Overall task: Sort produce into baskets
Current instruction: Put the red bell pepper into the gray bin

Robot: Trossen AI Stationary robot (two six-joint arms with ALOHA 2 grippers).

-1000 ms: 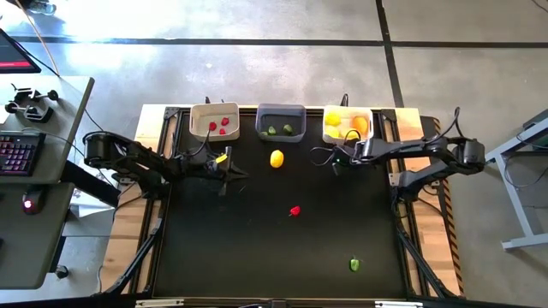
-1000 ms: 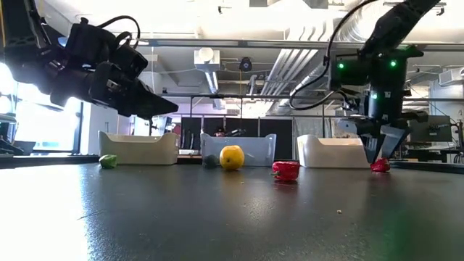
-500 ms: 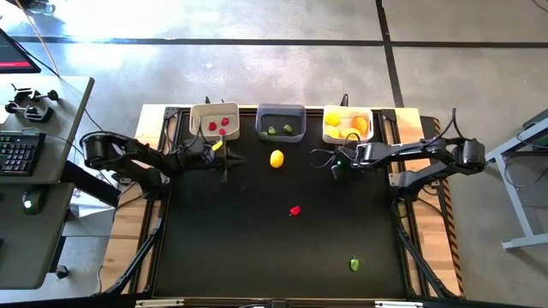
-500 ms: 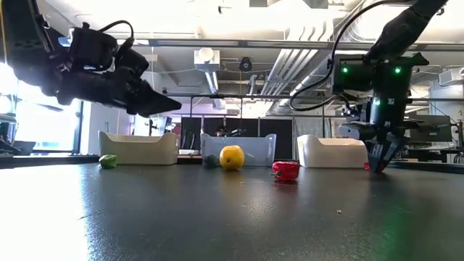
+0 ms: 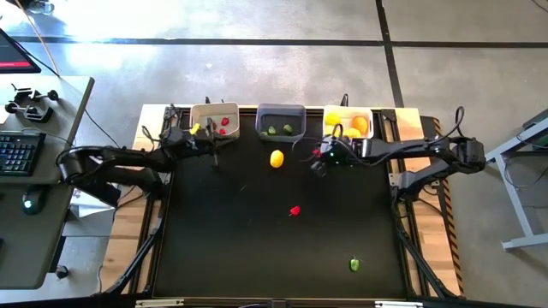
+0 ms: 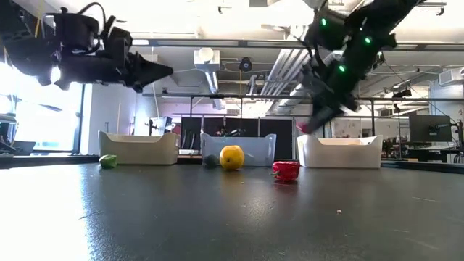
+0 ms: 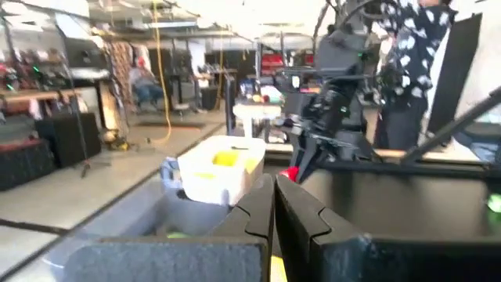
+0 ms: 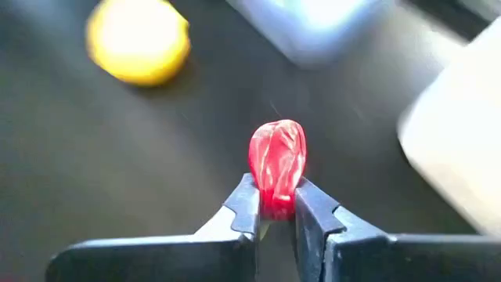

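Red piece (image 8: 276, 164) gripped in right pincer (image 8: 274, 210) above table (image 5: 257, 248), near yellow piece (image 5: 276, 158). Left pincer (image 7: 274, 205) closed, in front of cream bin (image 5: 199, 112).

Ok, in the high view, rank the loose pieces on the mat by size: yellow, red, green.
1. Yellow piece, near the grey basket, clearly largest.
2. Red piece at mid-mat and green piece near the front edge look alike; no ranking between them.
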